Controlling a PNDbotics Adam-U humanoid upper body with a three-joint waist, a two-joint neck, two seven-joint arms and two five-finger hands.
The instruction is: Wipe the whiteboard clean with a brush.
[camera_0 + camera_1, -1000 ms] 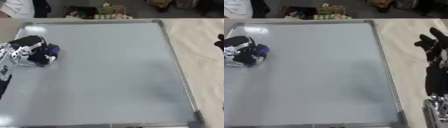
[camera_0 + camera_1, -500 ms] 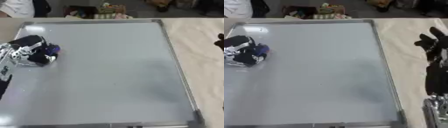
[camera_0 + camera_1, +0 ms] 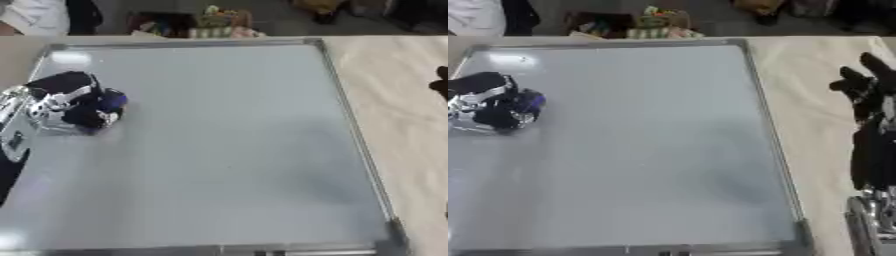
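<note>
Two hands show: the left hand (image 3: 66, 102) lies on the whiteboard (image 3: 219, 150) at its left edge, fingers curled round a dark blue-tipped brush (image 3: 103, 106); the right hand (image 3: 868, 87) rests right of the board, fingers relaxed.

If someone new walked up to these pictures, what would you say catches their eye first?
The big grey whiteboard with its metal frame fills nearly the whole view and looks free of marks. At its left edge the robot's left hand is curled on something blue, probably the brush, resting on the board. The right hand rests idle on the beige table to the right, fingers up.
</note>
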